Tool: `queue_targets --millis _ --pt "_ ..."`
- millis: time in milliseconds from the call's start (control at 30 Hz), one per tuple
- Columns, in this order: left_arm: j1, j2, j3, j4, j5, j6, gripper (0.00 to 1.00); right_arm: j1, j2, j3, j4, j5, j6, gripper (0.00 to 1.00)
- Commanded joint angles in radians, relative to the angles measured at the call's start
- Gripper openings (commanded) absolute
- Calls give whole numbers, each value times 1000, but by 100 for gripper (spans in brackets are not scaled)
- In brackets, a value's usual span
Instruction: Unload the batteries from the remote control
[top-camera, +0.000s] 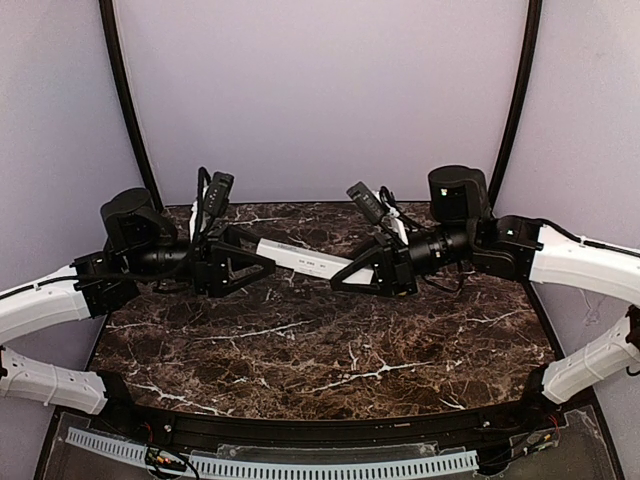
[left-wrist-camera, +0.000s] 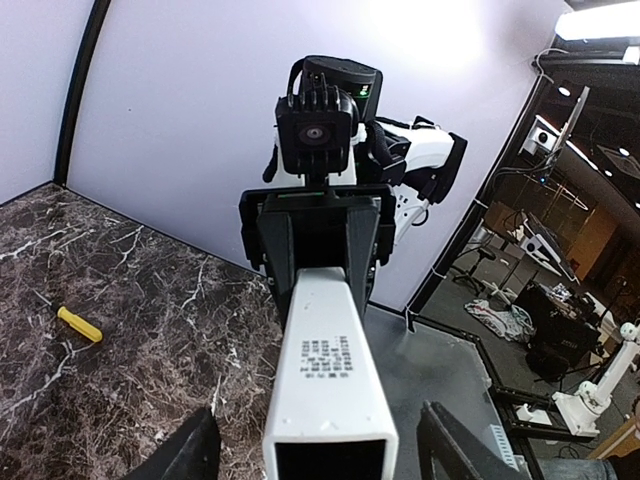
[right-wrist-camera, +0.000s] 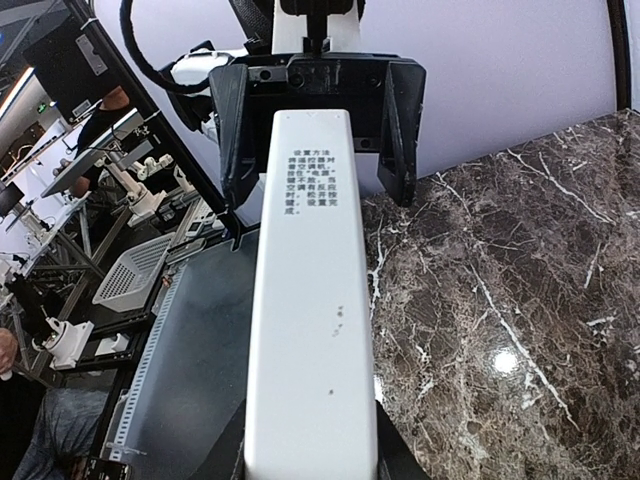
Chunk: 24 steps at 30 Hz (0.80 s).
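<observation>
Top external view: the remote control (top-camera: 305, 262) is held above the worktop (top-camera: 300, 370) between 2 hands. Its right end is clamped by the right hand (top-camera: 345, 278). Its left end is straddled by the left hand (top-camera: 265, 264), whose spread fingers (left-wrist-camera: 190, 452) are seen clear of its sides.

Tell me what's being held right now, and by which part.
The right pincer clamps the remote by one end, holding it above the table. The left pincer straddles the other end with open jaws, not gripping.
</observation>
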Motion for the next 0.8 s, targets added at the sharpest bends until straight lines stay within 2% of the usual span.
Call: queue_targets --millis 0,167,233,333,467,633,767 --pt "-6 -1 12 29 -19 2 63 -6 3 35 74 6 12 0" --pt "-6 4 14 22 -27 5 46 -6 5 30 84 3 16 0" --pt "-6 4 13 27 -28 4 43 -6 6 30 86 1 18 0" --pt "-6 3 13 38 -30 0 42 -6 8 31 86 -3 19 0" --pt "-6 1 13 47 -27 -4 53 -6 12 32 84 -5 21 0" --pt "-7 5 11 63 -29 -10 54 -6 15 35 83 -12 24 0" --pt "-6 12 10 82 -24 -19 50 -6 10 34 84 -14 24 0"
